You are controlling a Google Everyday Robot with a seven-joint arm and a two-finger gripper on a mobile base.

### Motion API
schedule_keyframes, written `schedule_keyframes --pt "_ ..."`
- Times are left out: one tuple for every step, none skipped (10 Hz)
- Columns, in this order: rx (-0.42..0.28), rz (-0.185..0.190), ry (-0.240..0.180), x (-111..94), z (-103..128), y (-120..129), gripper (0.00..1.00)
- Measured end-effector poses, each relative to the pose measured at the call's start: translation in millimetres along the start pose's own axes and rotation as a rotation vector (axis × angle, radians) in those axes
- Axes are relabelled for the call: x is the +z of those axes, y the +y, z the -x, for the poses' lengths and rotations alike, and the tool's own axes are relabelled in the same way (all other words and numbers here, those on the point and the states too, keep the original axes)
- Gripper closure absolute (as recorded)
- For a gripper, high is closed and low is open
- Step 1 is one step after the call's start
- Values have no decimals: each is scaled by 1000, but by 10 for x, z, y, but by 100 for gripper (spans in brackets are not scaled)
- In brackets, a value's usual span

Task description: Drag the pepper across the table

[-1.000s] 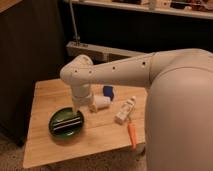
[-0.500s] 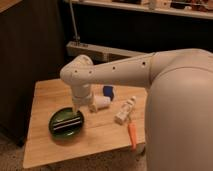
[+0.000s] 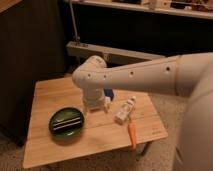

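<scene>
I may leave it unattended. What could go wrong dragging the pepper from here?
The pepper lies close to the front edge of the table, so a drag that way could push it off. The gripper hangs mid-table, with the white bottle between it and the pepper, and may knock it while reaching.

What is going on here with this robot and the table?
A white robot arm reaches over the low light wooden table. Its hand points down near the middle, between a dark green round plate and a white bottle-like tube. The small slender orange pepper lies apart from the hand, by the table edge closest to the camera, not yet touched.
</scene>
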Motion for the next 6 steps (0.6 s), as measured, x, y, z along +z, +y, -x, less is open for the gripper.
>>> schedule_keyframes --pt "22 -3 -15 -55 -105 -251 35" --pt "44 -7 -26 -96 -199 -476 35" --pt "65 -13 -33 -127 -300 -707 35" --pt "85 -16 -33 -134 -386 -917 35" --pt "120 -21 -25 -122 -455 -1149 35" --pt "132 -18 -22 -123 -482 -1202 35"
